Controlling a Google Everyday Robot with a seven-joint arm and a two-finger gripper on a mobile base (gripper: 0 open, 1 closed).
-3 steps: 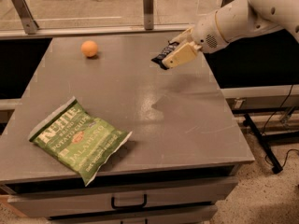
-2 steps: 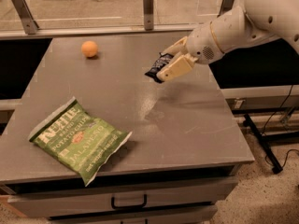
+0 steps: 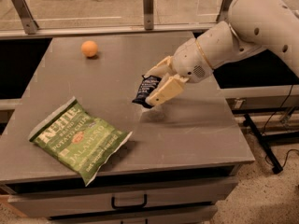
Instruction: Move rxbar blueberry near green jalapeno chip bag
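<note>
The rxbar blueberry [image 3: 145, 91] is a small dark navy wrapper held between my gripper's cream fingers [image 3: 164, 90], above the table's middle. My gripper [image 3: 156, 85] is shut on it, reaching in from the right on the white arm [image 3: 233, 36]. The green jalapeno chip bag [image 3: 77, 138] lies flat at the table's front left, with white lettering and a small red-orange emblem. The bar hangs to the upper right of the bag, well apart from it.
An orange ball [image 3: 89, 48] sits at the back left of the grey table [image 3: 196, 134]. A metal rail with posts [image 3: 148, 3] runs behind the table. A drawer with a black handle [image 3: 129, 203] is below the front edge. Cables lie on the floor at right.
My gripper has moved left and toward the front of the table with the bar in it, closer to the chip bag. The bag and ball have not moved.
</note>
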